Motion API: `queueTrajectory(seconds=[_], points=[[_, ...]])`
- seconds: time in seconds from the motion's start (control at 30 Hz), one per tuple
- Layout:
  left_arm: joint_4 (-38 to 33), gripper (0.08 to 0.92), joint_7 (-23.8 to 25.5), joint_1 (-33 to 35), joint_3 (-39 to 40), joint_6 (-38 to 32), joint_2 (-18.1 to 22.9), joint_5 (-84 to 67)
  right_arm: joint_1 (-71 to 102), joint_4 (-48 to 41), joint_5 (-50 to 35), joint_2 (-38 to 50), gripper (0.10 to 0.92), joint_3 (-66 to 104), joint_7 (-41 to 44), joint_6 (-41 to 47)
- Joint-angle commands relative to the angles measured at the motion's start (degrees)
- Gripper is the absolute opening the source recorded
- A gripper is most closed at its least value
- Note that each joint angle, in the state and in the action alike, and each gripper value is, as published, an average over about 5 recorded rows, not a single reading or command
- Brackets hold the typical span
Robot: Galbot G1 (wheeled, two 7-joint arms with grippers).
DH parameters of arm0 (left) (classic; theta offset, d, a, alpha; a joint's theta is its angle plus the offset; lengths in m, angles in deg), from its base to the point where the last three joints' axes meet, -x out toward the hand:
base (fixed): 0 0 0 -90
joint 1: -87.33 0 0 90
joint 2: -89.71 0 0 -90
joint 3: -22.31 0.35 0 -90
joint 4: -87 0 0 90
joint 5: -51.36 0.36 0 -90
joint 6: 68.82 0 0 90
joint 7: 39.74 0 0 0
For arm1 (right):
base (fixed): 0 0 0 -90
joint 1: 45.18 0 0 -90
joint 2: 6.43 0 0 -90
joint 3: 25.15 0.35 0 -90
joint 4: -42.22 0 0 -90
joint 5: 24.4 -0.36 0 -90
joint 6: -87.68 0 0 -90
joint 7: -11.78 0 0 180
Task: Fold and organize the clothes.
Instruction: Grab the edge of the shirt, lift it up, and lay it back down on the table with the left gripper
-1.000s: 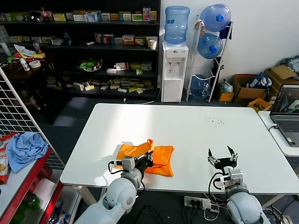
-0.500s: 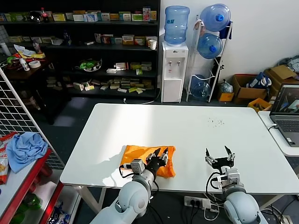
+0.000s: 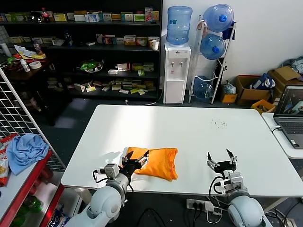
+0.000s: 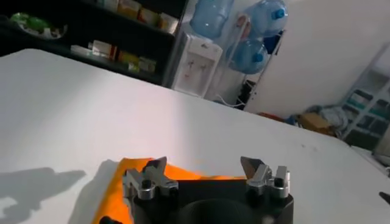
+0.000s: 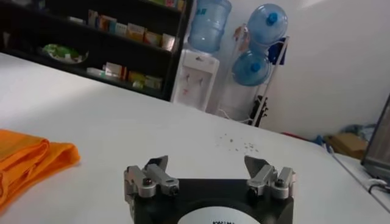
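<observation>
Left end effector (image 3: 135,159) hovers open-fingered over the folded orange T-shirt (image 3: 156,162).

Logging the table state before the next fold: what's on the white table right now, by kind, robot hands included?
Orange T-shirt, folded into a bundle: 1
Robot hands: 2, left hand open at the shirt's left edge, right hand open over bare table
Total: 3

- Rounded light-grey arm shells, black cables looped at wrists.
- Left gripper (image 3: 136,160), right gripper (image 3: 221,162): black bodies, silver finger brackets, dark screws, pointed black fingertips.
</observation>
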Motion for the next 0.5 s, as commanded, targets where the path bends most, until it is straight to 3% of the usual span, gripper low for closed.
queueTrajectory(seconds=[0.03,0.23,0.5], points=[[5.79,0.822,12.67,0.09,-5.0,4.82,-8.79,2.47,0.4,-0.35,-0.57,0.85,0.823,0.38,1.93,-0.63],[12.25,0.823,18.96,-3.24,-4.73,4.81,-7.66,3.65,1.01,-0.5,-1.27,1.25,0.823,0.95,2.19,-0.86],[17.08,0.823,21.73,-6.17,-4.0,5.29,-6.01,4.79,1.33,-0.35,-1.71,1.58,0.823,1.17,2.21,-0.73]])
